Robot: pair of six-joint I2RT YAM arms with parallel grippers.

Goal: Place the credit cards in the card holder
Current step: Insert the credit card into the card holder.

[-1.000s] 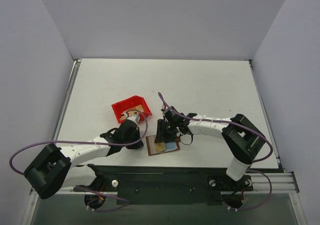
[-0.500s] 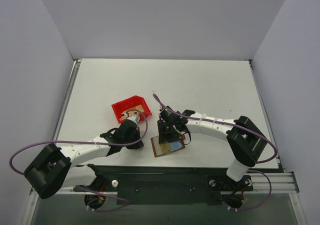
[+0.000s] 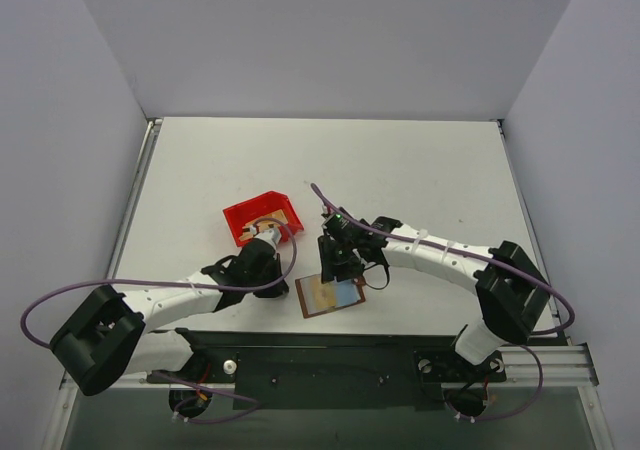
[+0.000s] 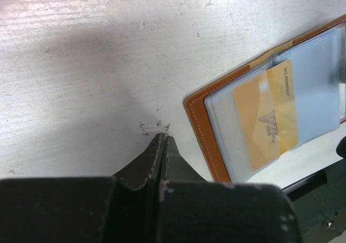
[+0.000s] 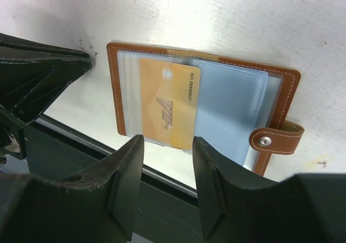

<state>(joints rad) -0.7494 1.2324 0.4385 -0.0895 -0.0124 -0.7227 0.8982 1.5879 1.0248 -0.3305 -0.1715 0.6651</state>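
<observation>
White, scuffed tabletop (image 3: 420, 170) boxed in by plain grey walls. Nearest the front edge, card holder (image 3: 330, 295) lying open and flat, snap tab on its right side. On its left panel, one gold card (image 5: 168, 102), seemingly slid under the clear pocket, printed edge reaching toward the fold; hard to tell whether fully seated. No card visible on the blue right panel.

Just left of the holder, left jaws pressed together, tips low over the tabletop, holding nothing, beside the leather edge. Directly above the holder, right jaws spread part-way and empty, framing the card from above, seemingly clear of it.

Beyond the holder and to its left, red bin (image 3: 240, 215) with more tan cards (image 3: 265, 224) showing inside; number not clear.

Judged from this: one card in, or nearly in; the rest not yet moved. Probably left to do: checking that first card for seating, then fetching each further card from the bin and sliding it into a free pocket. Holder open and well placed for that.
</observation>
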